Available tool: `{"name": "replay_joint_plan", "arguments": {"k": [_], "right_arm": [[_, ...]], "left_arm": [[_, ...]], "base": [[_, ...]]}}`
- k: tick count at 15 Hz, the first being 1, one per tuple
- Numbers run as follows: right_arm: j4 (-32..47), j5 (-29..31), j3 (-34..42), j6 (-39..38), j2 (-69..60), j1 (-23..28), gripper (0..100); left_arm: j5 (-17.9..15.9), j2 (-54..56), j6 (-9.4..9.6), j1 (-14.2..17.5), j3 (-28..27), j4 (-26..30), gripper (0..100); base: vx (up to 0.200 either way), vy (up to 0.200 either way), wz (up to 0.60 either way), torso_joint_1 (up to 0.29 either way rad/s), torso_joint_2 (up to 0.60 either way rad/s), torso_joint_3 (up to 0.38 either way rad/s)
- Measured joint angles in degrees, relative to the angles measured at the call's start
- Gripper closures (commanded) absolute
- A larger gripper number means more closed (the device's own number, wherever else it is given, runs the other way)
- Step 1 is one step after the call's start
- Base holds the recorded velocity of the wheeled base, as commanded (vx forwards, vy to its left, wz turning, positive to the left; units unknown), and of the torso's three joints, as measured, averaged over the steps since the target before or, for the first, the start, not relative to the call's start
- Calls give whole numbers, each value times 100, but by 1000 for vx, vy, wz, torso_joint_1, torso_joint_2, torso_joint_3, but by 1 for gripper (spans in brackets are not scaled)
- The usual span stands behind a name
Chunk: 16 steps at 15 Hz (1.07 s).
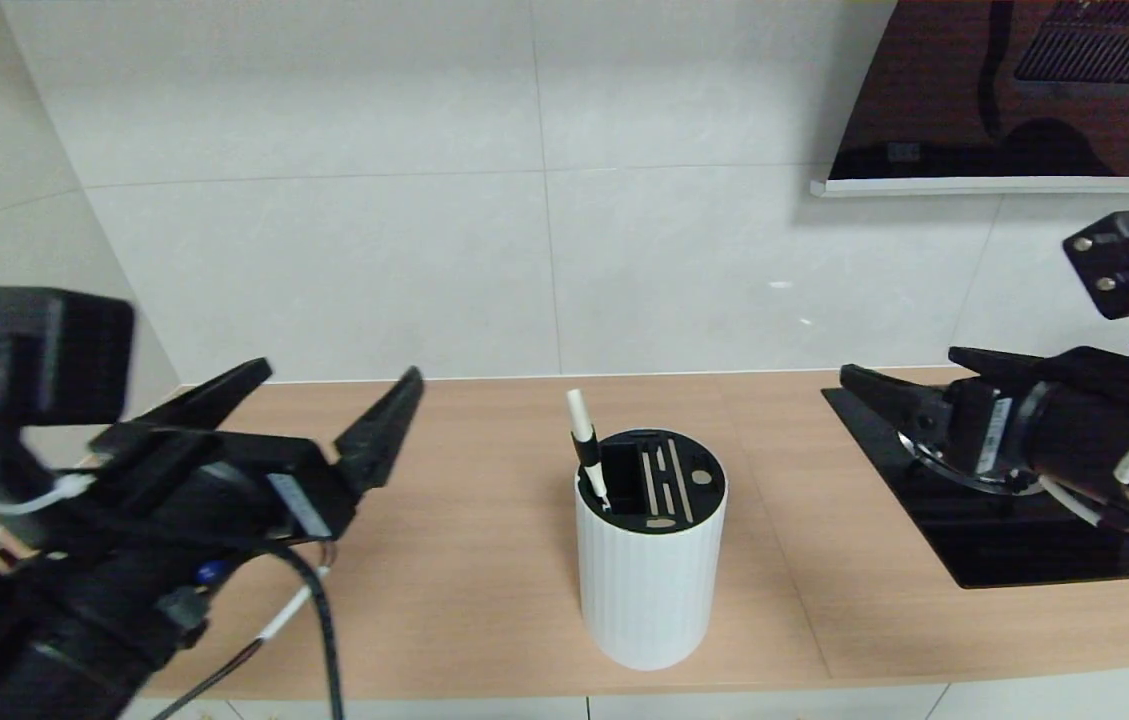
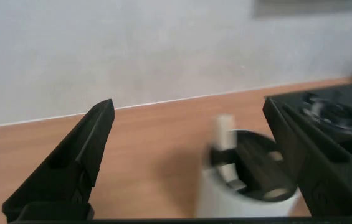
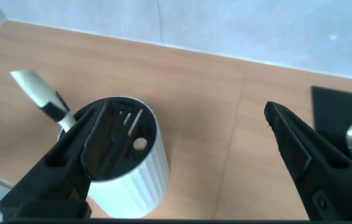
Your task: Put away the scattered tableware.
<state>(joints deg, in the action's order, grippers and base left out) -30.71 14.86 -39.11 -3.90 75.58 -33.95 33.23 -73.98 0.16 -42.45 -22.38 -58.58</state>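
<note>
A white ribbed utensil holder [image 1: 651, 560] with a black slotted top stands on the wooden counter [image 1: 484, 560] near its front edge. One utensil with a white and black handle [image 1: 586, 445] sticks out of a slot, leaning left. My left gripper [image 1: 334, 395] hangs open above the counter, left of the holder, with nothing between its fingers. My right gripper [image 1: 909, 385] is open and empty over the black hob, to the right of the holder. The holder [image 2: 244, 180] also shows in the left wrist view, and the right wrist view has the holder [image 3: 123, 155] with the handle [image 3: 42, 93].
A black hob [image 1: 1014, 520] lies flush in the counter at the right, with a metal ring [image 1: 964, 470] on it under my right arm. White tiled wall [image 1: 524, 200] runs behind, and a dark extractor hood [image 1: 1024, 90] hangs at top right. A corner wall stands at left.
</note>
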Motion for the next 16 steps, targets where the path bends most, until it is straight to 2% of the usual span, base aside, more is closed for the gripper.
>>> {"name": "replay_joint_plan", "arguments": {"k": [2, 4, 6, 9, 11, 13, 16], "right_arm": [[0, 2, 516, 54, -601, 90, 0], [6, -20, 1158, 188, -1348, 276, 0], [24, -41, 1764, 251, -2288, 557, 0], [391, -46, 2274, 325, -3791, 1224, 0], [947, -57, 2367, 483, -4795, 1813, 0], [1763, -80, 2409, 836, -5783, 2266, 0], [2206, 9, 2442, 1114, -6715, 2907, 0]], "left_arm": [[-6, 1023, 0, 395, 500, 444, 0], [-28, 2150, 0, 839, 874, 1169, 0], [-146, 3433, 30, 1412, 1053, 2204, 0], [-591, 5246, 158, 2410, 874, 4306, 0], [-800, 6115, 99, 3046, 436, 5374, 0], [-937, 6565, 49, 3641, 63, 5760, 0], [-1257, 7094, 252, 4135, 194, 6115, 0]], "base": [[0, 0, 0, 0, 0, 0], [0, 0, 0, 0, 0, 0], [0, 0, 0, 0, 0, 0], [0, 0, 0, 0, 0, 0], [0, 0, 0, 0, 0, 0], [0, 0, 0, 0, 0, 0], [0, 0, 0, 0, 0, 0]]}}
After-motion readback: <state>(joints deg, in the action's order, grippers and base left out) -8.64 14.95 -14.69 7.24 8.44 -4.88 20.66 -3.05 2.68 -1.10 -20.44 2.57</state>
